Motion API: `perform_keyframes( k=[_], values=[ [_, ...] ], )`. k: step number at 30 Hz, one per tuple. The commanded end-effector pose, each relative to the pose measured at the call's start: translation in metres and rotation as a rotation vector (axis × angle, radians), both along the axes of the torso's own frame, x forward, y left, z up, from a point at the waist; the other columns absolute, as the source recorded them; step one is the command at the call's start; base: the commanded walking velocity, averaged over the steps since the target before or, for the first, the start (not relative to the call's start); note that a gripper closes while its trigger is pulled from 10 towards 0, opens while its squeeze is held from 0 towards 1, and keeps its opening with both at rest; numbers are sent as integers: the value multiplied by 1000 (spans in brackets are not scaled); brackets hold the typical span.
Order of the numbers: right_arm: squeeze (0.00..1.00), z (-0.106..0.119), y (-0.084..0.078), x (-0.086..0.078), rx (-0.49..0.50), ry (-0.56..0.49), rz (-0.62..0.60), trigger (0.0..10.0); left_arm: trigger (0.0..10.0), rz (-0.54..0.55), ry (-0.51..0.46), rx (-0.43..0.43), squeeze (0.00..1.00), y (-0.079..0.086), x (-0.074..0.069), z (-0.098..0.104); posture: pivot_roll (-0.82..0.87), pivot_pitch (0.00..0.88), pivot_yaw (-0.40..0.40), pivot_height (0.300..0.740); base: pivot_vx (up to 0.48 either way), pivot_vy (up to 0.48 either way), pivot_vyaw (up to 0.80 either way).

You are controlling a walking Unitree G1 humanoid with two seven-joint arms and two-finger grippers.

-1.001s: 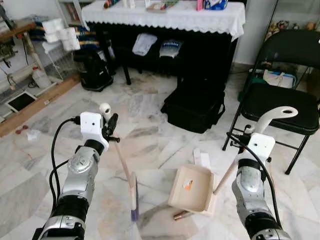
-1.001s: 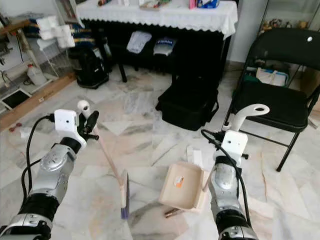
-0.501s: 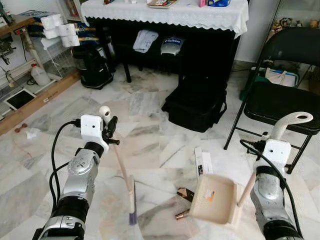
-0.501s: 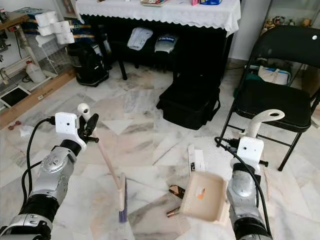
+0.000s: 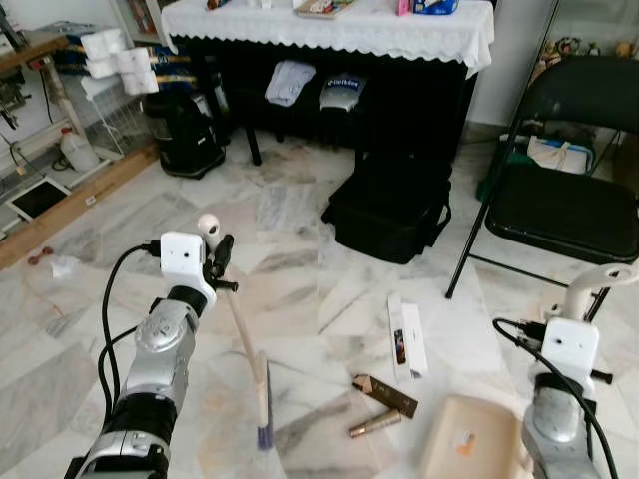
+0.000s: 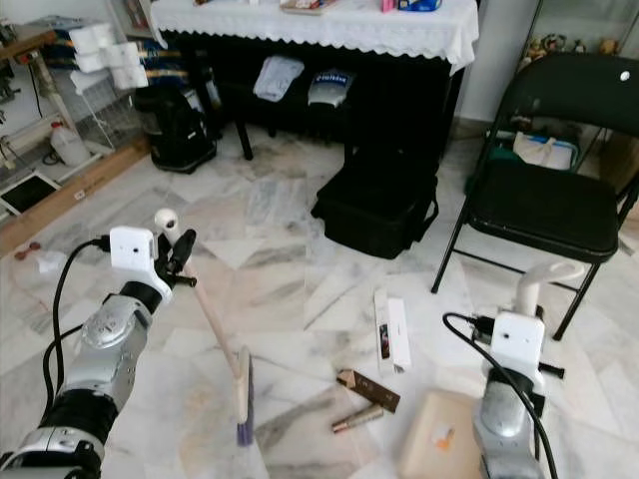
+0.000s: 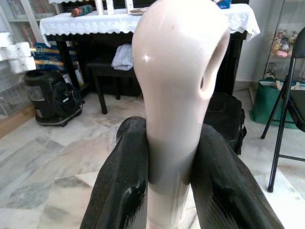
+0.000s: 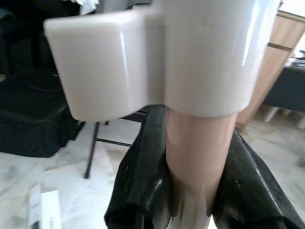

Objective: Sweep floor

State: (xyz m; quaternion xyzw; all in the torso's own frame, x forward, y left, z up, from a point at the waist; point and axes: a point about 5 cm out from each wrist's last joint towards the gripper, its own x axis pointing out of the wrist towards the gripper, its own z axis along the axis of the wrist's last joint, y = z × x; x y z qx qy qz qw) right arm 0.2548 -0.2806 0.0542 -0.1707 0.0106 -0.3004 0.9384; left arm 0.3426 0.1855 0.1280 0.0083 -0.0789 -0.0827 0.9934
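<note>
Left gripper (image 7: 167,157) jaws clamping the broom (image 5: 248,344) handle, bristles touching the marble floor (image 5: 300,269). Brown box (image 5: 384,395) and tube (image 5: 374,426) lying between. Right gripper (image 8: 190,191) jaws gripping the dustpan (image 5: 469,444) handle, pan sitting near the litter.

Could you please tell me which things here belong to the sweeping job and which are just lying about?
For the job: broom held by left gripper; dustpan held by right gripper; litter: white box, brown box, tube.

Lying about: folding chair, black bag, vacuum cleaner.
</note>
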Motion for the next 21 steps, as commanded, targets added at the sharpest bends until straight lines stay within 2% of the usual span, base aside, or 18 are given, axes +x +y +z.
perform_keyframes(
  k=[1, 9, 13, 17, 21],
  values=[
    [0, 10, -3, 2, -24, -36, -13, 10000, 10000, 15, -39, 14, 0, 5, 0, 7, 2, 74, 88, 740, 0, 0, 0],
    [0, 2, 0, -1, -20, -1, -41, 10000, 10000, 6, -41, 3, 0, 1, 1, 8, 16, 109, 97, 740, 0, 0, 0],
    [0, 5, 13, 14, 40, -42, 21, 10000, 10000, 5, -35, -18, 0, 0, 6, 10, 25, 122, 105, 740, 0, 0, 0],
    [0, 12, 32, 30, 60, -80, 105, 10000, 10000, -6, -39, -62, 0, -3, 9, 13, 27, 122, 107, 740, 0, 0, 0],
    [0, 10, 42, 37, 93, -70, 138, 10000, 10000, -12, -43, -88, 0, -6, 12, 16, 33, 116, 104, 740, 0, 0, 0]
  ],
)
